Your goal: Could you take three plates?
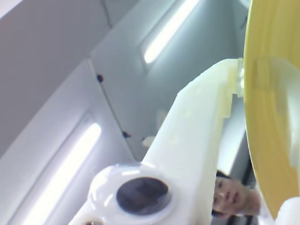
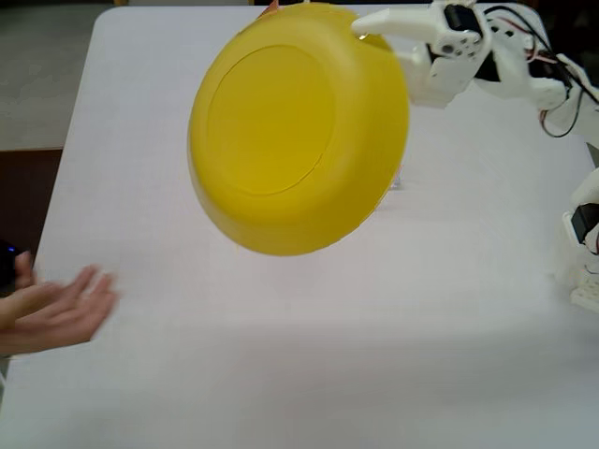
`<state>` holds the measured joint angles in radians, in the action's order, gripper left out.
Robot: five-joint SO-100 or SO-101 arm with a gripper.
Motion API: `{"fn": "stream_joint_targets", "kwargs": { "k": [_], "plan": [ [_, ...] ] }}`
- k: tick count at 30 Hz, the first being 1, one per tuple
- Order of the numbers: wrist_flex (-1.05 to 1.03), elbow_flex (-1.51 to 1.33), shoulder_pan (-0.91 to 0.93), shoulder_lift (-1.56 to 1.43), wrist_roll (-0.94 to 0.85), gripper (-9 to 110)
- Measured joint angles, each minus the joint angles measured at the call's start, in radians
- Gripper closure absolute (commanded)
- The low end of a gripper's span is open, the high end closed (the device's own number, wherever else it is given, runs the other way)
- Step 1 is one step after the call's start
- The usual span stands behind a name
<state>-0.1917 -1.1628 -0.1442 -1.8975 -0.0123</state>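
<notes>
Gripper (image 2: 379, 28): clamped on rim of yellow plate (image 2: 295, 131), upper right edge in fixed view; one white finger (image 1: 206, 108) runs up to the rim in wrist view, other finger behind plate, not seen.
Yellow plate: in air, well above desk (image 2: 281, 365); tipped on edge, underside w/ round base ring facing fixed cam. Looks blurred, prob. swinging.
Why held so: rim pinch is the only grip a wide deep plate allows; hangs off one edge, so it tilts.
Hand (image 2: 56, 309): person's, palm up, open, left edge of fixed view, low over desk; well apart from plate. Prob. waiting to receive it.
Person (image 1: 232, 194): face seen in wrist view, lower right, beside plate; wrist cam points up at ceiling lights.
Arm (image 2: 505, 56): white, reaches in from upper right, wires showing.
Other plates: blue, cream not in view; a sliver of orange (image 2: 271, 7) peeks above plate top, can't tell what.
Desk: white, bare where visible.
Step (est.): handing one plate over; transfer not yet done.
Risk: single-edge grip, plate could slip or twist.
</notes>
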Motion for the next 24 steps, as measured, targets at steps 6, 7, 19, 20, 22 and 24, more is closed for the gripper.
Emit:
{"fn": "stream_joint_targets", "kwargs": {
  "k": [6,7,19,20,22,24],
  "plan": [
    [0.018,0.000,0.031,0.038,0.017,102],
    [0.023,0.000,0.035,0.040,0.017,102],
    [0.040,0.000,0.044,0.040,0.018,102],
    [0.040,0.000,0.049,0.041,0.021,102],
    [0.040,0.006,0.058,0.044,0.029,102],
    [0.044,0.009,0.067,0.048,0.035,102]
  ]
}}
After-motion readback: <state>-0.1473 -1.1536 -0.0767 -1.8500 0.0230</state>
